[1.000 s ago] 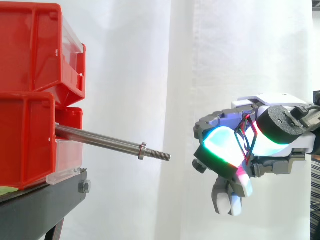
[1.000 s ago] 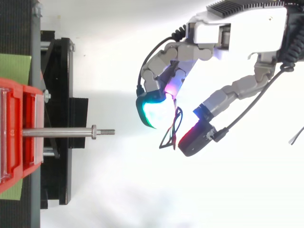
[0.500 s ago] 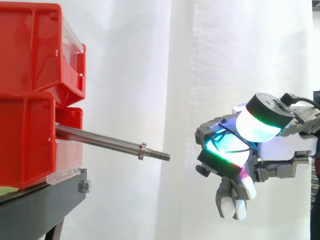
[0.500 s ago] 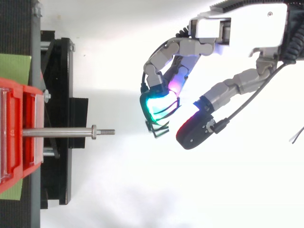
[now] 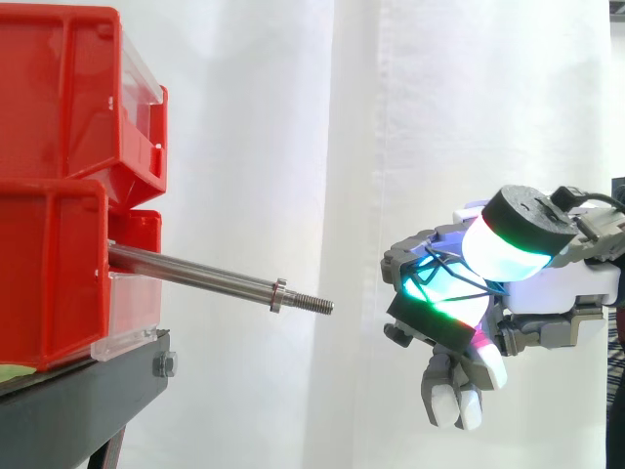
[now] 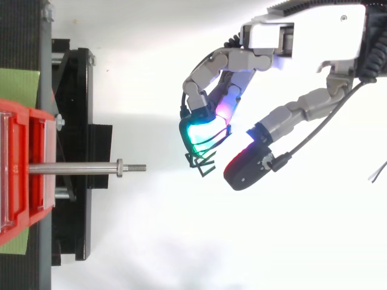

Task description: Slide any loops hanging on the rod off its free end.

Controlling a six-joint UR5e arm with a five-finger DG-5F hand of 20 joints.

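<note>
A bare steel rod [image 5: 195,275] sticks out of the red bins [image 5: 59,186] toward the right, ending in a collar and a threaded free end [image 5: 317,304]; from above the rod [image 6: 78,168] carries nothing. My hand [image 5: 547,283] hovers right of the free end, level with it and a short gap away. Thin dark wire loops [image 6: 202,158] drape over the cyan-green pad of a curled finger. The thumb stands apart from that pad. From the side, the loops [image 5: 459,283] cross the glowing pad.
The red bins sit stacked on a black stand [image 5: 78,401] at the left, with a green mat [image 6: 18,84] under them. A white curtain backs the scene. Open air lies between the rod's tip and my hand.
The thumb has shifted a little relative to the finger it was pinching the loops against. The loops have gone from hanging between thumb and finger to lying over the cyan-green pad. The hand drifted slightly.
</note>
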